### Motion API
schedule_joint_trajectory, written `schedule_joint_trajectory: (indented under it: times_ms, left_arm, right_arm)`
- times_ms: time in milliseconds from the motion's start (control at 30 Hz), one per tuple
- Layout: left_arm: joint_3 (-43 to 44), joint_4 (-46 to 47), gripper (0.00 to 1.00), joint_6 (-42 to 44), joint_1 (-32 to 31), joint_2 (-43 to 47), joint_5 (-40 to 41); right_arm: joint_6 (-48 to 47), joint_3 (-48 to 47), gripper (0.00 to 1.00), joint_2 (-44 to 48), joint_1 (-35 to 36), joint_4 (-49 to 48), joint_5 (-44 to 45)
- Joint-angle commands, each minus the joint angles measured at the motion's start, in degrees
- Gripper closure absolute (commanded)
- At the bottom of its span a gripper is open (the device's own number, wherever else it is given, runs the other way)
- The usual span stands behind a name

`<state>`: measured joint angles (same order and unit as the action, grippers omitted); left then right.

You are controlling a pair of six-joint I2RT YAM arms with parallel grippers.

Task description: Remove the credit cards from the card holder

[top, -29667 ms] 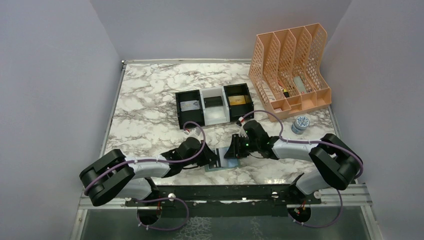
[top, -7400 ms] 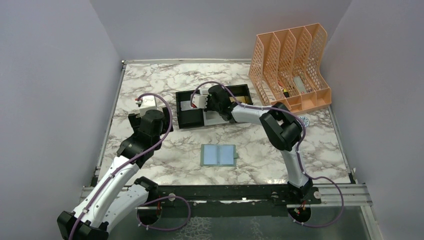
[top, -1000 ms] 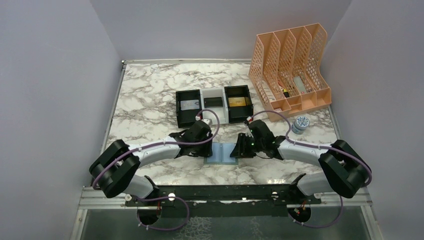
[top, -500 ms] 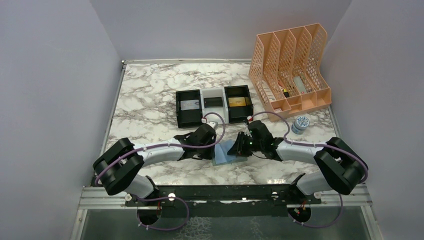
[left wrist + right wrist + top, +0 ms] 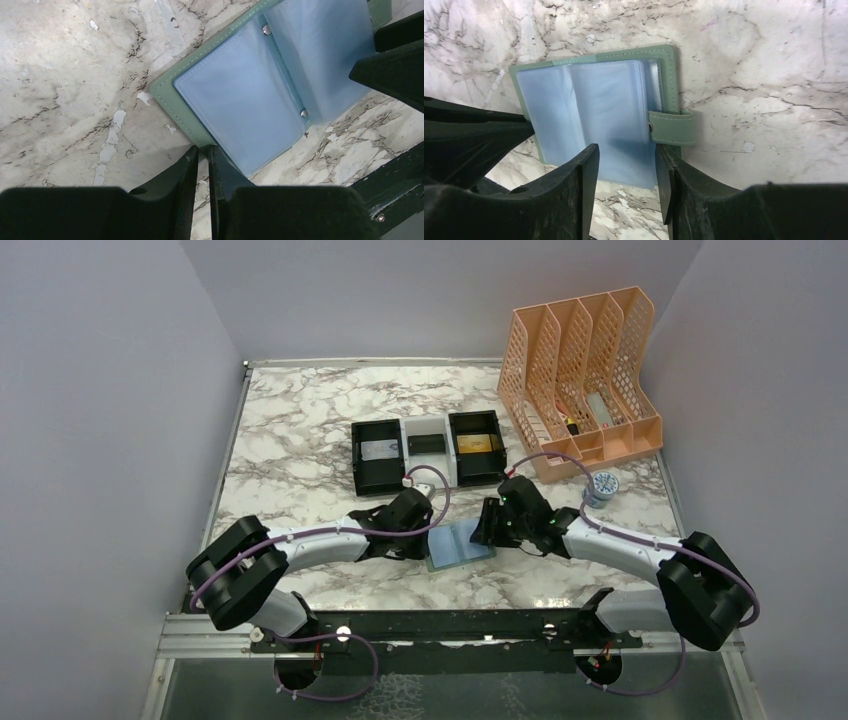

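While the card holder lies open on the marble table, my left gripper pinches its green corner; my right gripper holds jaws apart astride its blue sleeves.

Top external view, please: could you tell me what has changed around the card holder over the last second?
The card holder has turned slightly anticlockwise and slid a little to the right. The left gripper has stayed closed on its edge. The right gripper has opened over it and drawn back slightly. The black-and-white tray and the orange file rack stayed put.
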<state>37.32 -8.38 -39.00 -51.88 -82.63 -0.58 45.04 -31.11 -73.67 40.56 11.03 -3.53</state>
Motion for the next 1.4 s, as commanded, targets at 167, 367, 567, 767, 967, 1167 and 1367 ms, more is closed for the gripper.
schedule_joint_trajectory:
  times_ms: [167, 367, 567, 767, 967, 1167, 1367]
  left_arm:
    - [0.64, -3.13, 0.83, 0.72, -0.42, -2.8, -0.09]
    - [0.64, -3.09, 0.84, 0.83, -0.51, -2.88, -0.16]
    - [0.9, -3.05, 0.84, 0.98, -0.53, -3.15, -0.16]
    - [0.96, -3.14, 0.84, 1.14, -0.56, -3.09, -0.39]
    - [0.3, -3.26, 0.84, 0.75, -0.59, -2.16, -0.17]
    - [0.49, -3.47, 0.85, 0.8, -0.65, -2.01, 0.16]
    - [1.16, -4.47, 0.85, 1.33, -0.6, -1.96, 0.9]
  right_arm:
    - [-4.72, -2.77, 0.51, -2.22, 0.4, 5.34, 4.22]
    - [-4.57, -2.15, 0.51, -4.65, 0.4, 3.01, 1.13]
    - [-4.07, 0.12, 0.59, -5.42, 0.36, -3.16, -7.18]
    - [-1.15, 0.98, 0.67, -5.57, 0.35, -8.24, -10.88]
    - [0.07, 1.09, 0.69, -4.14, 0.4, -8.67, -10.65]
    - [0.21, 1.29, 0.74, -4.23, 0.4, -8.48, -10.25]
    - [-0.55, 0.53, 0.86, -3.25, 0.4, -5.41, -5.9]
